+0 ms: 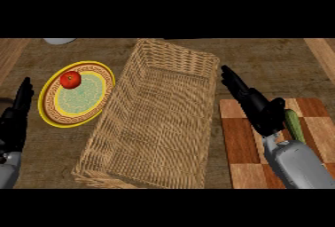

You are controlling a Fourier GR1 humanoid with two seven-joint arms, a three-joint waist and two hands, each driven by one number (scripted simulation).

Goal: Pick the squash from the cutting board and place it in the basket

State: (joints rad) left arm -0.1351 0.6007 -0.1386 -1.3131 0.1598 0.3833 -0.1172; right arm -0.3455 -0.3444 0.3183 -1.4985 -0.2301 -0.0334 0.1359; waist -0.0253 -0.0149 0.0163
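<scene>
One squash (pixel 294 124), long, narrow and green, is seen lying on the cutting board (pixel 243 144) at the right of the head view, pointing roughly away from the robot; its near end is hidden behind the right wrist, and only a slim strip of it shows beside the right hand (pixel 252 104). The board is made of checkered wooden squares in reddish brown and pale tan, and it is set just beside the right wall of the basket (pixel 157 119). The right hand is held above the board's left part, just left of the squash, with its fingers stretched out straight and wide towards the far side of the counter (pixel 262 53); nothing is held in it. Whether the hand touches the squash cannot be told. One basket is counted: a large rectangular wicker one, placed slightly askew in the middle of the wooden counter, with nothing visible inside. To its left, one round plate (pixel 52 113) with a yellow rim and a patterned brown band is laid, touching or nearly touching the basket's left wall. One red tomato (pixel 71 79) rests on the plate's far part. The left hand (pixel 17 111) is shown at the left edge, open, fingers straight and pointing away, holding nothing. One pale rounded object (pixel 59 41) is partly seen at the top edge. No writing, brand or label can be read anywhere.
</scene>
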